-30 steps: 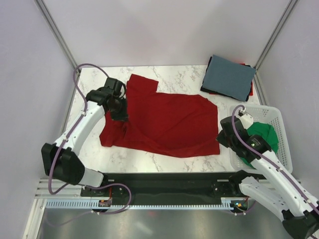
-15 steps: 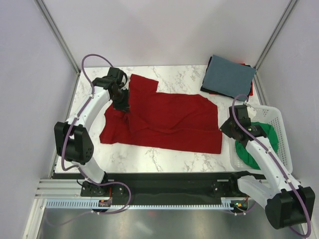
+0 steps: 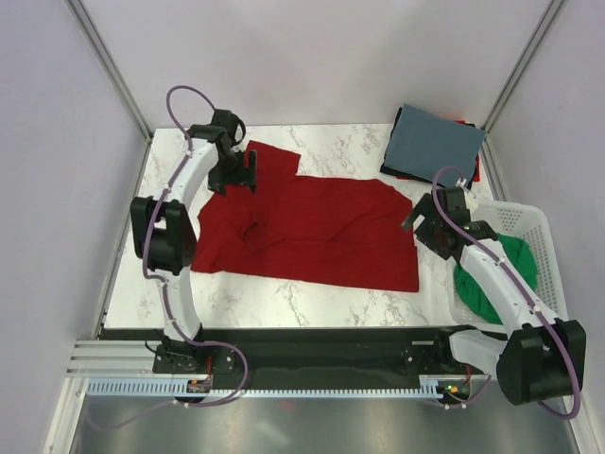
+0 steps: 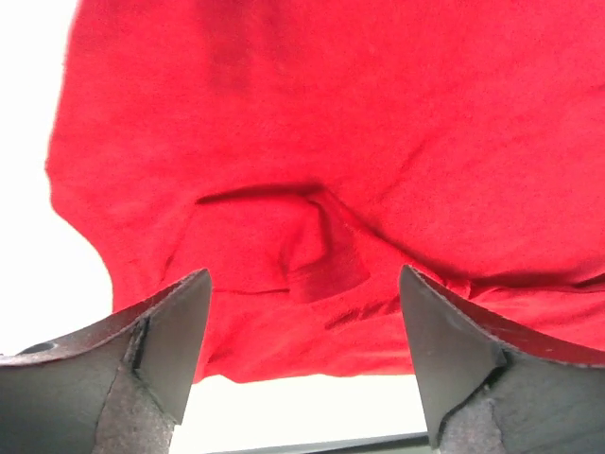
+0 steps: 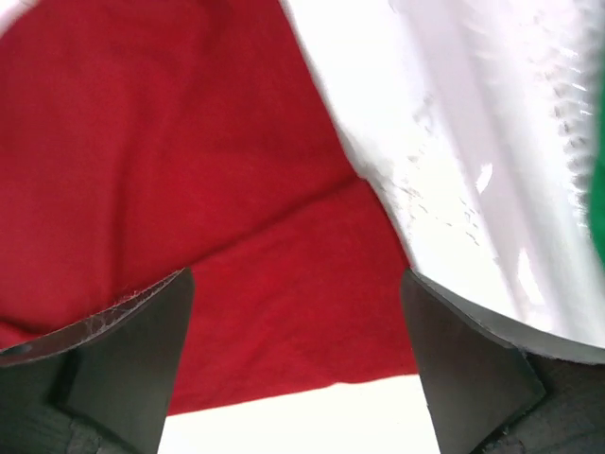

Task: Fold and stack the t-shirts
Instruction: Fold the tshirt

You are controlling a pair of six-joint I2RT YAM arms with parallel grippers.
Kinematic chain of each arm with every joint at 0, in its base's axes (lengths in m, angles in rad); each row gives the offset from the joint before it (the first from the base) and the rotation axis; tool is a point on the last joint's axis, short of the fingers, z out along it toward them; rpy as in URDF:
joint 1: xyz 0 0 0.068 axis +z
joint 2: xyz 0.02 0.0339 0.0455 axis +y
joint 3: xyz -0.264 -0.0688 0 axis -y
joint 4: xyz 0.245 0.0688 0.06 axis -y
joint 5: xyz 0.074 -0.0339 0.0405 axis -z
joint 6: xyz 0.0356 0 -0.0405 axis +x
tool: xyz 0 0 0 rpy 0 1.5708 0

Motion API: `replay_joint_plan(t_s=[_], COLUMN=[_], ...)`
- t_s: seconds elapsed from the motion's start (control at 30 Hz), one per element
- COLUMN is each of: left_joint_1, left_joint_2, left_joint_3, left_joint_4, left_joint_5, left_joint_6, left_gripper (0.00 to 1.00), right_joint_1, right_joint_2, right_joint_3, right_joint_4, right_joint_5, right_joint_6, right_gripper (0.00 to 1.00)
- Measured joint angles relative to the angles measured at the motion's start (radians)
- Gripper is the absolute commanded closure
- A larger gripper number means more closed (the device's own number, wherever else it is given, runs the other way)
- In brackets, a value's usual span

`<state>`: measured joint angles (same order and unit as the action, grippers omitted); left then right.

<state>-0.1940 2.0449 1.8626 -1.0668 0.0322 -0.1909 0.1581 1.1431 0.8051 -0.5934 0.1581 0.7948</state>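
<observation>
Robot lab cell: plain white walls (image 3: 312,57), aluminium struts (image 3: 106,66), marble-patterned tabletop (image 3: 340,142)

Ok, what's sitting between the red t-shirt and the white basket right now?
The right gripper, jaws open, sits in that gap at the red t-shirt's right edge, with the white basket just beyond it. The top view shows this.

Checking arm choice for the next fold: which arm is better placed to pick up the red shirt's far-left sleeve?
Left. The left gripper, open, hangs right at that sleeve; the right gripper, also open, sits at the red shirt's opposite edge beside the basket.
</observation>
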Motion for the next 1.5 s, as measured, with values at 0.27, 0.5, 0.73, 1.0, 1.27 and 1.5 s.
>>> replay_joint_plan(t_s=[0.27,0.5,0.73,1.0,1.27,1.5], left_joint_1=[0.06,0.188,0.321,0.387,0.413,0.447], left_joint_2=[-0.46,-0.935,-1.054,-1.048,-0.887,-0.857], left_joint_3=[-0.368,-0.947,-1.285,-1.35,-1.372,-1.337], left_joint_4=[0.126,0.321,0.439,0.566,0.734,0.761], left_joint_5=[-0.072,-0.045,-0.023,-0.032,-0.028,-0.035], left_joint_6=[-0.109,-0.33,-0.498,-0.568,-0.605,-0.625], left_gripper=[0.14,0.1,0.09,0.11,0.5,0.98], right_joint_1=[0.008,0.113,0.126,0.129,0.129,0.127], right_joint_2=[-0.138,-0.208,-0.144,-0.025,0.111,0.13], right_joint_3=[0.032,-0.163,-0.251,-0.254,-0.203,-0.201], right_joint_4=[0.002,0.014,-0.005,0.037,0.079,0.106], right_joint_5=[-0.061,-0.14,-0.139,-0.104,-0.101,-0.09], right_joint_6=[-0.018,-0.011,-0.033,-0.07,-0.11,-0.119], right_gripper=[0.02,0.02,0.02,0.02,0.18,0.39])
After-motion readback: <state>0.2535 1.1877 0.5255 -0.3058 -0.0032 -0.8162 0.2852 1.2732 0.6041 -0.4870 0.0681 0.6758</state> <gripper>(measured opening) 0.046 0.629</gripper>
